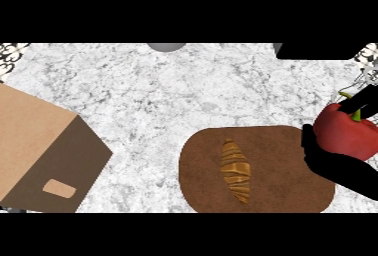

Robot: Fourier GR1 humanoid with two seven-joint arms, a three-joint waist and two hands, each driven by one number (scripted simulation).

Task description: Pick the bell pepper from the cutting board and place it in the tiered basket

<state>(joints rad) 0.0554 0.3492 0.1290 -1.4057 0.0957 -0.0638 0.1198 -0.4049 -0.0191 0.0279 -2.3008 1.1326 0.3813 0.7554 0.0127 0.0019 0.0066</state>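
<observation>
A red bell pepper (pixel 347 132) with a green stem is held at the right edge, just past the right rim of the brown cutting board (pixel 280 170). My right hand (pixel 332 165) is curled round it from below and the left, with a finger showing above it too. A croissant (pixel 236 170) lies on the middle of the board. The tiered basket (pixel 367 75) shows only as thin wire at the far right edge, above the pepper. My left hand is out of view.
A large cardboard box (pixel 44 150) fills the left side. A dark object (pixel 317 50) sits at the top right and a grey round thing (pixel 166 46) at the top middle. White marble counter (pixel 184 90) spreads between them.
</observation>
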